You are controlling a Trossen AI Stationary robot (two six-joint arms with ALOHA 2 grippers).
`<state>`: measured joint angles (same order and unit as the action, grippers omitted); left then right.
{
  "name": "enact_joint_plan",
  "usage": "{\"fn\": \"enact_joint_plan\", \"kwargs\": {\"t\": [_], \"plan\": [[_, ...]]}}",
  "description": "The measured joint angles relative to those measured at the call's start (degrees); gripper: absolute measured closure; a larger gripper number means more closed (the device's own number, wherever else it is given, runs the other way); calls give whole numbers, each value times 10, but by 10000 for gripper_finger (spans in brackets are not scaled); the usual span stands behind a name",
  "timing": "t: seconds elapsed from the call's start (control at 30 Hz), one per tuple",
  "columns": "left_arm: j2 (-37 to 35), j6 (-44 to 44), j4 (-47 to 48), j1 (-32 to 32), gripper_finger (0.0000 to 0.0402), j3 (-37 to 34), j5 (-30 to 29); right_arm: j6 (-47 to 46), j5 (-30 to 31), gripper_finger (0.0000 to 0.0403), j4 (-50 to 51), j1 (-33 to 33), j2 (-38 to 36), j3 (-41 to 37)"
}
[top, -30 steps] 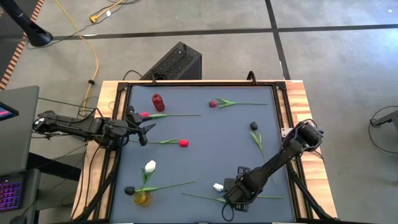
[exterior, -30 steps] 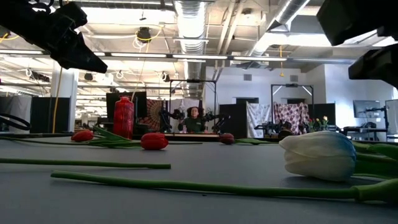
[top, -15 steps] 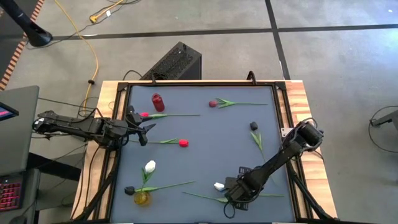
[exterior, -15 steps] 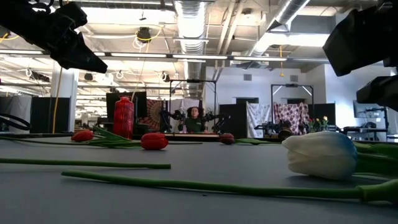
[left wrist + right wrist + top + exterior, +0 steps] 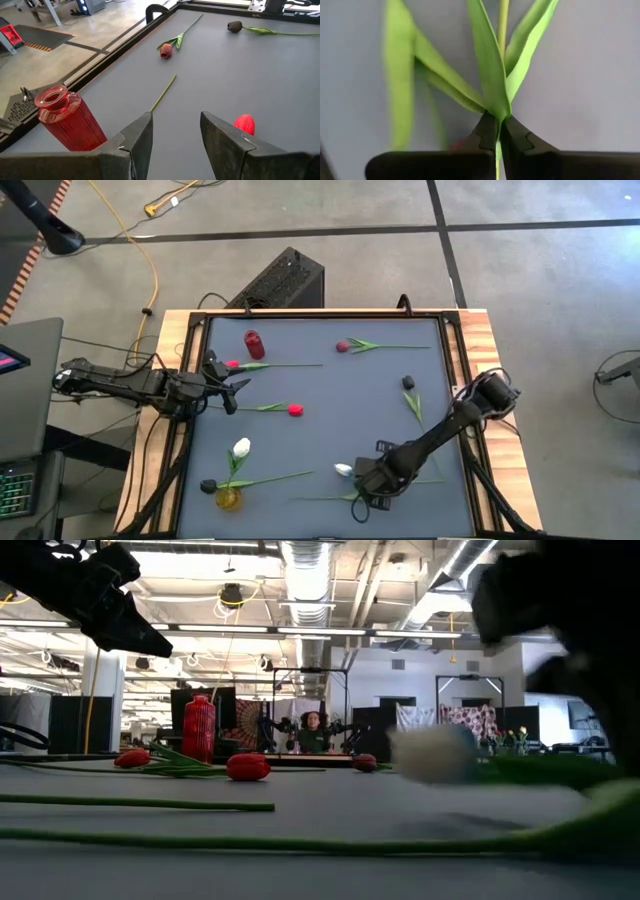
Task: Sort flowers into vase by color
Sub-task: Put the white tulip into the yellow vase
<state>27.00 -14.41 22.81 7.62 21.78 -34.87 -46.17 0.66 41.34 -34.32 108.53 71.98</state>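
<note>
White-headed artificial tulip with a thin green stem lay near the grey worktop's front edge, the right pincer clamped on its stem. Left pincer hung partly open beside the ribbed red glass vase.

Right claw now clamped on white tulip

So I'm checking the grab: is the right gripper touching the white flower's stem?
Touching. The right wrist view shows the right gripper shut on the green stem of the white flower, pinched between its fingertips where the leaves meet.
</note>
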Motion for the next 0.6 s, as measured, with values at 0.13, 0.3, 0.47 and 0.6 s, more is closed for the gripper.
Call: {"fn": "enact_joint_plan", "kwargs": {"t": [0.13, 0.3, 0.47, 0.6], "plan": [[0, -1, 0, 0, 246, 0, 0, 20, 17, 357, 2, 11, -14, 24], [0, 0, 0, 0, 246, 0, 0, 54, 45, 355, 4, 24, -27, 56], [0, 0, 0, 0, 246, 0, 0, 70, 48, 360, 60, 37, -36, 96], [0, 0, 0, 0, 246, 0, 0, 59, 36, 360, 177, 43, -41, 146]]}}
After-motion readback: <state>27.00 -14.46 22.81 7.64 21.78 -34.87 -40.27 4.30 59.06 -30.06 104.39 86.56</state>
